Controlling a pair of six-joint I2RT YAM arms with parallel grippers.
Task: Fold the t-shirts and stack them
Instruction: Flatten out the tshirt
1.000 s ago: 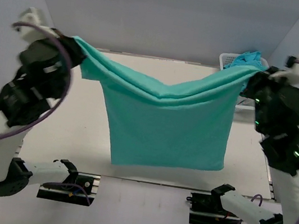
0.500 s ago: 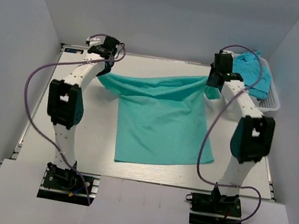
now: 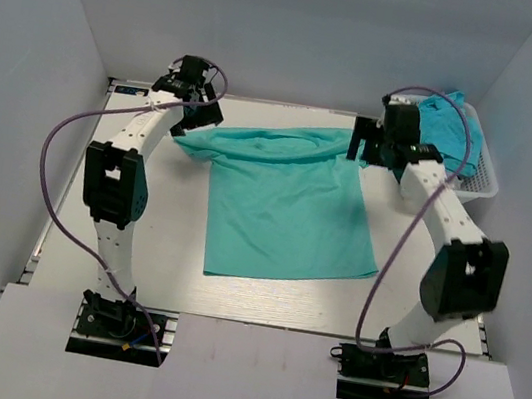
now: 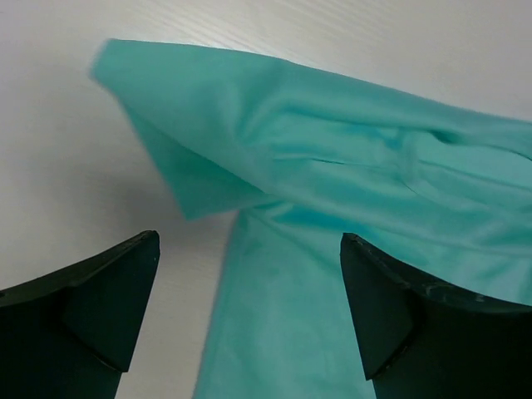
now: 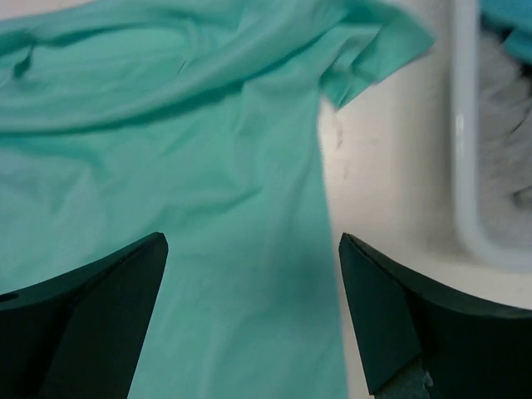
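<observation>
T-shirt (image 5: 166,166) rumpled, fills frame from 9 o'clock to centre; folds bunched along 12 o'clock edge. Sleeve (image 5: 374,50) pokes toward 1 o'clock. Right gripper (image 5: 249,249) spread wide, dark fingers (image 5: 91,324) at 7 and 5 o'clock, nothing pinched. Bare table (image 5: 382,208) strip at 3 o'clock. White basket (image 5: 465,166) beyond it, teal cloth (image 5: 507,17) inside.

Top cam: high behind arm bases, sees whole tabletop (image 3: 164,234). Wrist cams: close, looking down past own jaws. All share t-shirt (image 3: 286,203).
</observation>
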